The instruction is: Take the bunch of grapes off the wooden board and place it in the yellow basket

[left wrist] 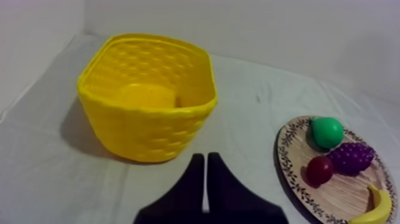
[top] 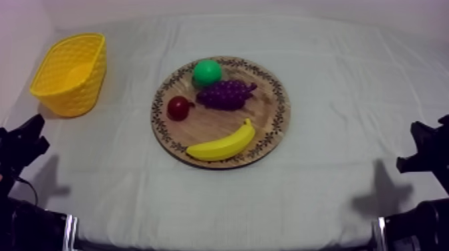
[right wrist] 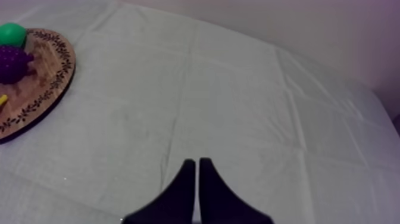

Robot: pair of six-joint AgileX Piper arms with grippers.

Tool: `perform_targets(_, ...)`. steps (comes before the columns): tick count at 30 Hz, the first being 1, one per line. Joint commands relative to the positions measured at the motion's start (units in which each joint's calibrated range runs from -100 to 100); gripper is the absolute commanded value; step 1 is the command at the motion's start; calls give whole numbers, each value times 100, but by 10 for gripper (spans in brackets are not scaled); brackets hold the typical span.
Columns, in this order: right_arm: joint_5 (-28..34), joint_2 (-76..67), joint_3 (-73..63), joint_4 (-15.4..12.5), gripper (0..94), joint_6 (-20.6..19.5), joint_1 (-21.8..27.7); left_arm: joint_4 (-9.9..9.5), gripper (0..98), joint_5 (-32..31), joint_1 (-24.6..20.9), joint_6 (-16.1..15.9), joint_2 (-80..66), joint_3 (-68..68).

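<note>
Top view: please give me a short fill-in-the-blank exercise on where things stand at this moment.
1. Counting the bunch of grapes, the wooden board holds ____ toy fruits.
2. The yellow basket stands on the robot's ____ side.
3. The left gripper and the right gripper are both ____ on nothing.

Missing words: four; left; shut.

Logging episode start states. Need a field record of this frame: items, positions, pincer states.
board: round wooden board with patterned rim, mid-table on grey-white cloth
grapes: purple bunch of grapes, on the board beside green pear
other fruit: small red fruit and yellow banana, both on the board
basket: yellow woven basket, far left, apart from the board
left pincer: shut on nothing, pointing at the basket
right pincer: shut on nothing, over bare cloth
task status: grapes not yet picked up
</note>
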Motion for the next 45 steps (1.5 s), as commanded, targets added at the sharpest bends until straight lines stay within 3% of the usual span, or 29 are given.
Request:
perform_targets(1, 0, 0, -4, 0, 3, -1, -2, 2, 0, 6, 23, -24, 0, 1)
perform_targets(13, 0, 0, -4, 0, 3, -1, -2, 2, 0, -64, 600, -544, 155, -43)
perform_targets(26, 0, 0, -4, 0, 3, -1, -2, 29, 0, -365, 1143, -915, 2219, -953)
perform_targets(33, 0, 0, -4, 0, 3, -1, -2, 30, 0, 443, 1411, -1322, 3663, -2448)
perform_targets(45, 0, 0, -4, 0, 3, -1, -2, 223, 0, 2573, 1779, -2221, 6212, -5647)
